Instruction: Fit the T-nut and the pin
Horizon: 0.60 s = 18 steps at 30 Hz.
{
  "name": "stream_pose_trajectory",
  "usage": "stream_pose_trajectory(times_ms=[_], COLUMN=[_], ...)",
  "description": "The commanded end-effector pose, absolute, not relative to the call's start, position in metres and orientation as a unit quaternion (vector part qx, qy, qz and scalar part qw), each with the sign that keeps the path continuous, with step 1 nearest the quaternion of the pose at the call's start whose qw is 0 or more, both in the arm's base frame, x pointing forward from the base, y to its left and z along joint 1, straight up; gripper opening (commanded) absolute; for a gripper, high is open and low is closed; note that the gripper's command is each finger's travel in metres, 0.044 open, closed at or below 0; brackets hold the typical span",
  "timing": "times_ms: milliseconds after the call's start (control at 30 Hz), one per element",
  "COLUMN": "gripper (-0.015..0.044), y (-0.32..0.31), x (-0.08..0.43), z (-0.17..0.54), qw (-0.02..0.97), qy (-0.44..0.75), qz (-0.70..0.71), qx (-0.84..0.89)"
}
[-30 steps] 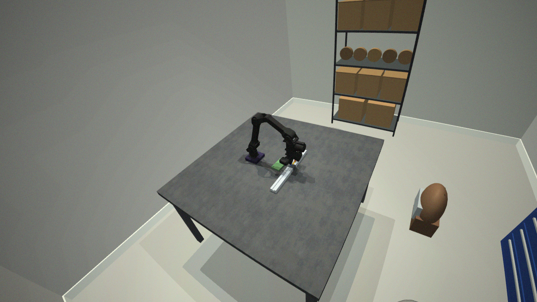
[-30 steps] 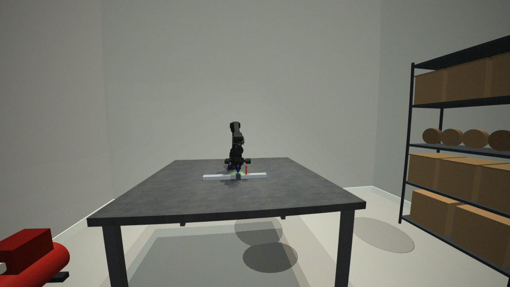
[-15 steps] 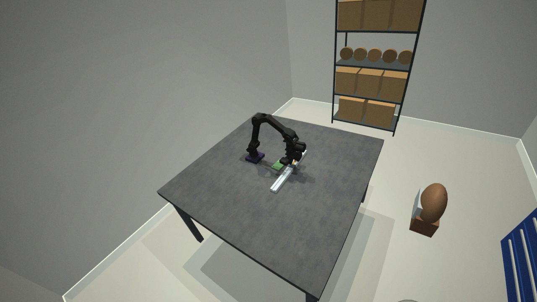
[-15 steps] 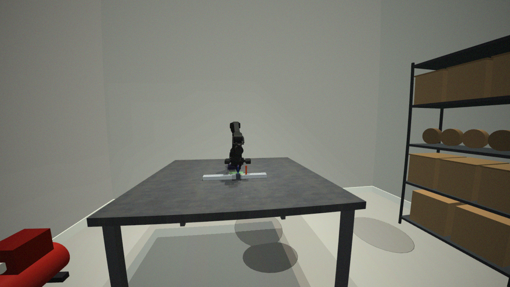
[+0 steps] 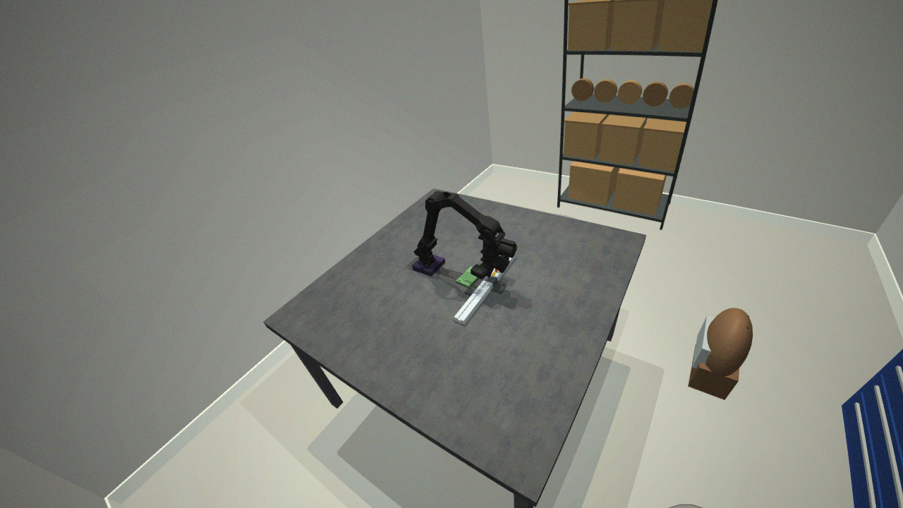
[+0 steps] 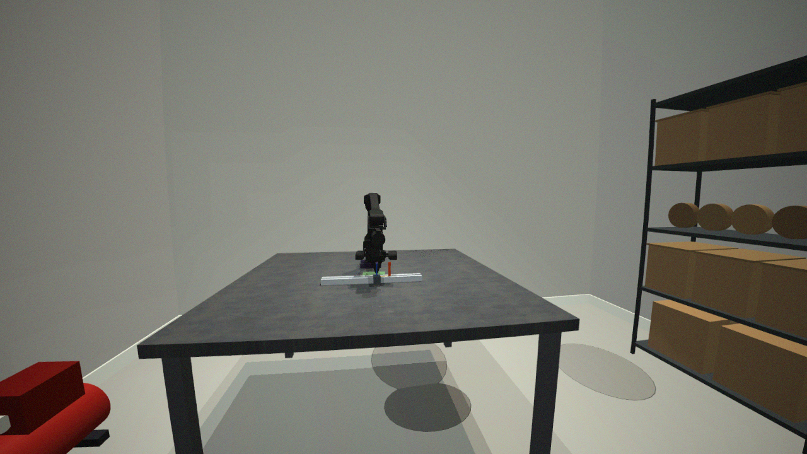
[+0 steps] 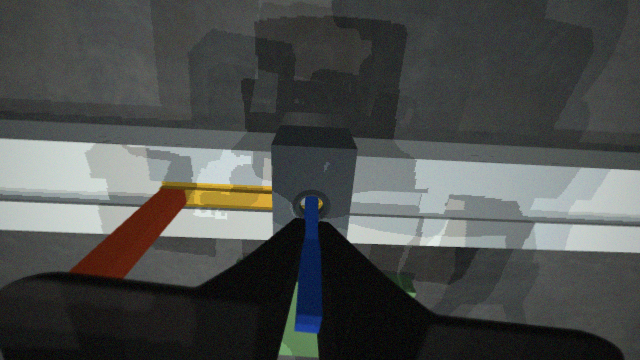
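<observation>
My gripper (image 7: pixel 309 230) is shut on the blue pin (image 7: pixel 310 275) (image 6: pixel 376 266), which stands between the fingertips. The pin's lower end is over the hole in the dark bracket (image 7: pixel 314 165) (image 6: pixel 376 279); whether it has entered the hole I cannot tell. Brass and a pale patch show in the hole around the pin. The brass T-nut (image 7: pixel 230 196) lies flat in the slot of the aluminum rail (image 7: pixel 60 162) (image 5: pixel 472 305) (image 6: pixel 344 280), its right part hidden under the bracket. Its orange handle (image 7: pixel 130 232) (image 6: pixel 389 269) sticks up left of the bracket in the wrist view.
The green tray (image 5: pixel 465 277) (image 7: pixel 299 345) lies between the arm's base (image 5: pixel 428 264) and the rail, partly hidden by my fingers in the wrist view. The rail runs across the grey table (image 5: pixel 379 328) (image 6: pixel 360 316). The upright handle stands close beside my left finger.
</observation>
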State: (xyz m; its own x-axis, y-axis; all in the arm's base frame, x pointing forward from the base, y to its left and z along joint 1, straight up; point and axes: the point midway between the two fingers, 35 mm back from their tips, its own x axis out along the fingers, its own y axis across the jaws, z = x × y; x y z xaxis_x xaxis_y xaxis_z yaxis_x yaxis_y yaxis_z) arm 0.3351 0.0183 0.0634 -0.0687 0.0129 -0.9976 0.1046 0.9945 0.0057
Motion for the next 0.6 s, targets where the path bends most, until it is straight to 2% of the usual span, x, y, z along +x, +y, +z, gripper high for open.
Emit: stream_pose_trajectory(times_ms=[0,567], gripper=[-0.0150,-0.0150], y=[0.0185,0.0185], x=[0.3359,0.3385], z=[0.0631,0.0632], qw=[0.676,0.657], qy=[0.735,0.752], qz=[-0.033,-0.033], qx=[0.040,0.039])
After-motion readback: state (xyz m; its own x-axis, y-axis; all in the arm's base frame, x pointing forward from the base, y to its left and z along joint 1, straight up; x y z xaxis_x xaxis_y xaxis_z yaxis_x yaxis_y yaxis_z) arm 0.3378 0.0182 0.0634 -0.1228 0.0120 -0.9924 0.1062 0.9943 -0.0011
